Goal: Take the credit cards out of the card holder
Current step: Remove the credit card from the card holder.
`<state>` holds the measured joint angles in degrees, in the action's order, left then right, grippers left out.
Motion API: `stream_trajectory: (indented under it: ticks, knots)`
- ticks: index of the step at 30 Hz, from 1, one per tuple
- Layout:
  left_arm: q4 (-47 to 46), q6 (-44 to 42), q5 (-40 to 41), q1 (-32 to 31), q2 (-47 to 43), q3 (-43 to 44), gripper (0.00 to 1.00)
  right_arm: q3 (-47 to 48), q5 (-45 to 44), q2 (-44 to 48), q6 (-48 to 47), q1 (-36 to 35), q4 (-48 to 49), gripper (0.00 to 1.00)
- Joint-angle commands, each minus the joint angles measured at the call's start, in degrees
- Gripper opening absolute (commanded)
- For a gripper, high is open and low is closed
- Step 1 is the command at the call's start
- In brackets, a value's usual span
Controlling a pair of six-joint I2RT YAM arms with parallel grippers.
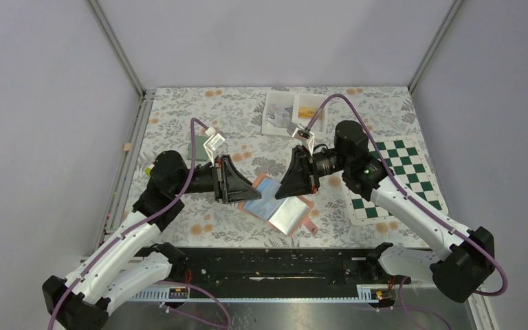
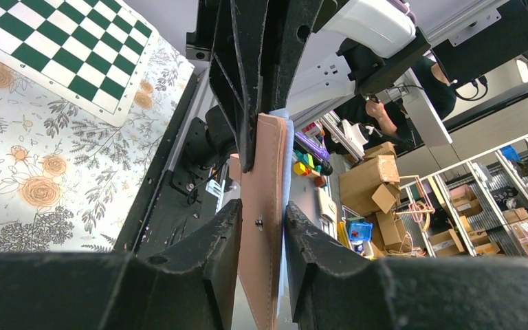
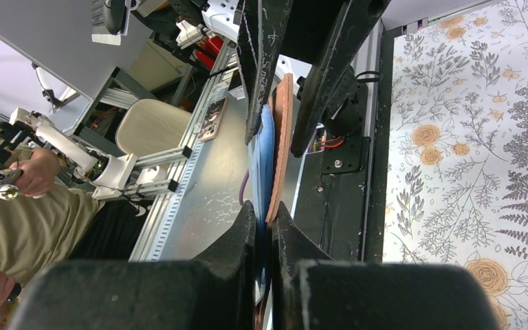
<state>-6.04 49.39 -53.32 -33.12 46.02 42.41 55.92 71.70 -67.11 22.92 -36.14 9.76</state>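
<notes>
The card holder [image 1: 278,206] hangs open between both grippers, well above the table, its light-blue inner panels facing up and a tan tab at its near right corner. A silvery card or pocket [image 1: 287,215] shows on its near half. My left gripper [image 1: 250,191] is part open around its left edge; the left wrist view shows the tan cover [image 2: 265,179] edge-on between the jaws of that gripper [image 2: 261,214]. My right gripper [image 1: 283,192] is shut on its far right edge [image 3: 280,137], pinching cover and blue panel [image 3: 267,210]. A grey-green card [image 1: 198,148] lies on the table behind the left arm.
A white two-compartment tray [image 1: 280,125] holding small items stands at the back centre. A green-and-white chessboard mat [image 1: 402,180] lies at the right under the right arm. The floral cloth covers the table; a black rail runs along the near edge.
</notes>
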Motion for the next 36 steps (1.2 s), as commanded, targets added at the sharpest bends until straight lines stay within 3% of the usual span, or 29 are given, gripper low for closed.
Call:
stream_trajectory:
  ticks: [1, 9, 17, 28, 36]
  knots:
    - [-1.1, -0.8, -0.8, 0.0, 0.1, 3.0, 0.31, -0.2, 2.3, 2.0, 0.1, 0.2, 2.7, 0.0]
    - [-0.8, -1.1, -1.0, 0.0, 0.5, 3.5, 0.33, -0.2, 2.2, 2.2, 0.0, 0.2, 2.5, 0.0]
    - [0.7, -2.7, -1.2, 0.0, 0.4, 3.5, 0.23, -0.1, 2.0, 2.0, 0.3, 0.2, 2.9, 0.0]
    - [0.8, -3.1, -2.0, 0.0, 0.5, 3.1, 0.26, -0.3, 1.5, 0.7, 2.9, 0.2, 6.4, 0.0]
    - [0.1, -2.5, -1.6, 0.1, 0.0, 2.7, 0.0, -1.3, 2.7, 1.0, 4.5, 0.2, 9.0, 0.0]
